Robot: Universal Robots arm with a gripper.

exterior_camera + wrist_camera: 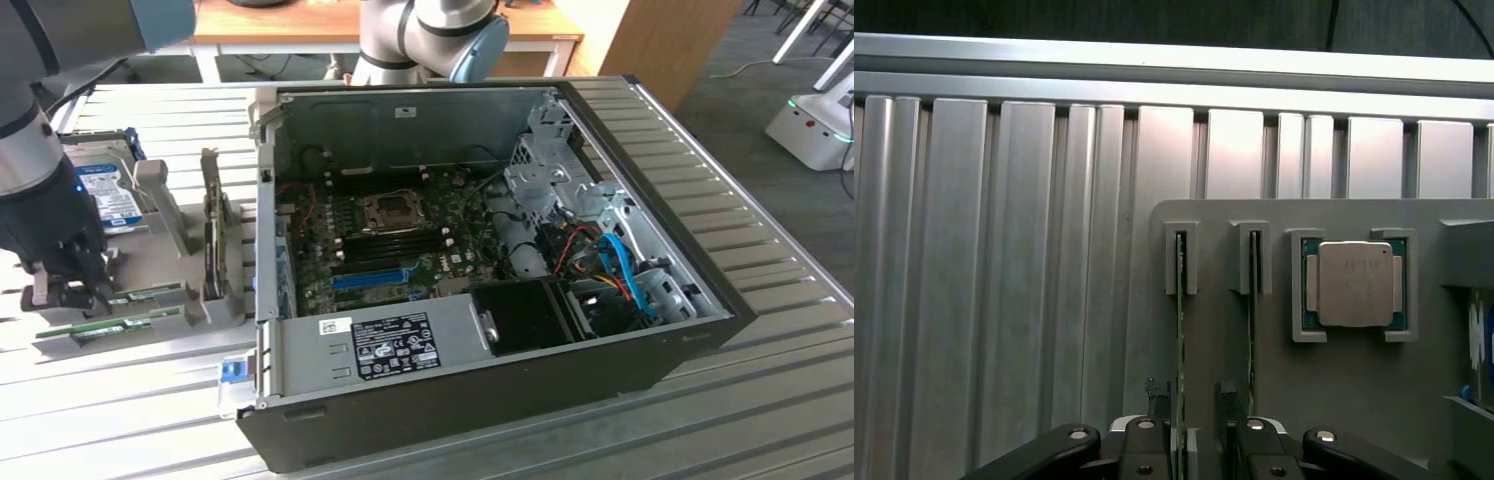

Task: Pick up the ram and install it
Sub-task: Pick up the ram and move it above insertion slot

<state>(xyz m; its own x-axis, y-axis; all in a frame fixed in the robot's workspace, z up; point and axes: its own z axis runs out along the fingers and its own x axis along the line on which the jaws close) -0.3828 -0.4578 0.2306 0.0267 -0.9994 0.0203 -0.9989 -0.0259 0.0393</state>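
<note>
Ram: a thin green stick standing on edge in the grey holder, its far end caught in a small upright bracket. It has not been lifted.
Gripper: only partly open and astride the near end of the ram. One finger sits close against the stick, the other stands off with a clear gap. Nothing is pinched.
Second stick: parallel in the next bracket, just beside the outer finger.
Processor: lying flat in its own pocket of the holder, further along.
Table: ribbed metal, carrying the holder.
Computer case: open on the table, well apart from the gripper towards the exterior view's right, with its board and blue slot exposed.
Step in hand: taking hold of the ram, by my judgement.
Doing it well: centre the stick between the fingers so neither pushes it sideways. Press on the flat faces, low enough for a firm hold, and keep the outer finger off the second stick.
</note>
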